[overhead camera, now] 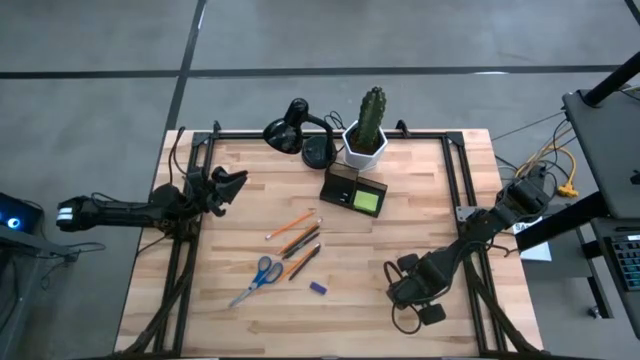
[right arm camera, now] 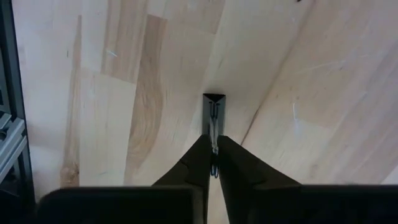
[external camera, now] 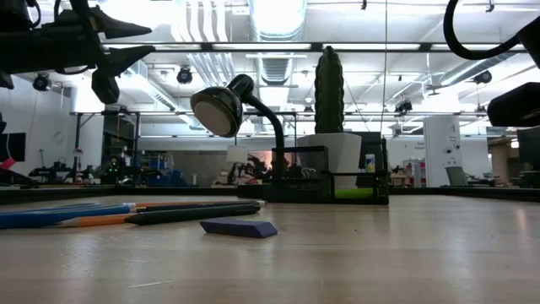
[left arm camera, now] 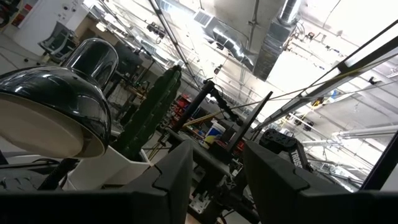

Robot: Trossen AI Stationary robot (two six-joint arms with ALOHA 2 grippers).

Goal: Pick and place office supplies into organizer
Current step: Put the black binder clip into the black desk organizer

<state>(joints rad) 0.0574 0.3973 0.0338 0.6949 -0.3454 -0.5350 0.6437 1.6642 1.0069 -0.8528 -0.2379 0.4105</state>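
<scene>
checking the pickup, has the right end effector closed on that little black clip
Yes, in the right wrist view the right end effector has its fingers pinched together on the wire handle of the small black binder clip on the table.

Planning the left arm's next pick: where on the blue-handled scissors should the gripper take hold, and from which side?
Probably best from straight above, closing across the blades just below the handles. The scissors lie flat on the table, blades pointing toward the front left corner, handles toward the pencils. The narrow metal neck looks easier to span than the wide handle loops. The left gripper waits open over the left edge.
</scene>
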